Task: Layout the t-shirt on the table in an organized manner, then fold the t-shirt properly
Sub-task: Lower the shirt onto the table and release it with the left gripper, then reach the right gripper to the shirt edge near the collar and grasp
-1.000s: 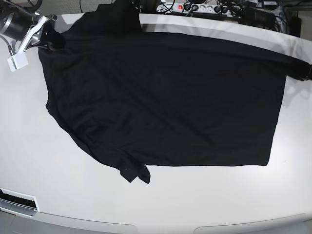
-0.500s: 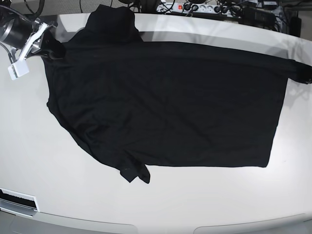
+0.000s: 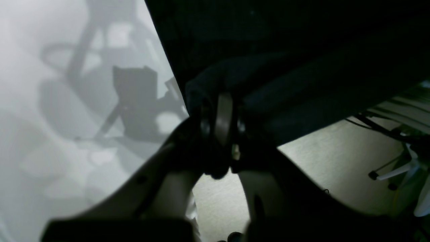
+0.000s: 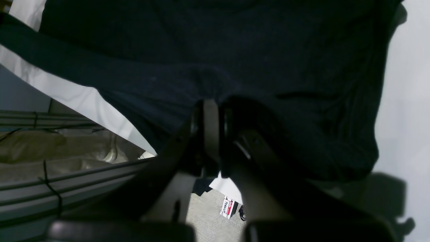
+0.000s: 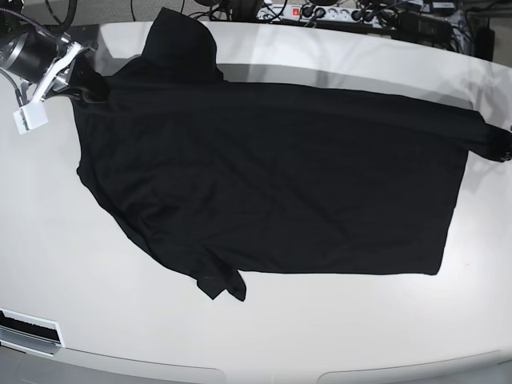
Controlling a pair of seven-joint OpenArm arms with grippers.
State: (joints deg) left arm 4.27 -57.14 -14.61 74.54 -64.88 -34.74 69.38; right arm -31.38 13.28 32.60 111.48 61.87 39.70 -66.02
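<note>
The black t-shirt lies spread across the white table, with a crumpled sleeve at its near edge and another sleeve at the far left. My right gripper is shut on the shirt's far left corner; the right wrist view shows its closed fingers pinching black fabric. My left gripper is shut on the shirt's far right corner at the table edge; in the left wrist view it clamps a fold of fabric beside the glossy tabletop.
A power strip and cables run behind the table's far edge. A white tag hangs from the right arm. A slotted plate sits at the front left corner. Floor and a chair base lie past the table edge.
Both grippers have kept hold of the shirt's far edge, and that edge has moved toward the front, still held above the table. The far left sleeve now shows more. The right gripper shifted slightly toward the front.
</note>
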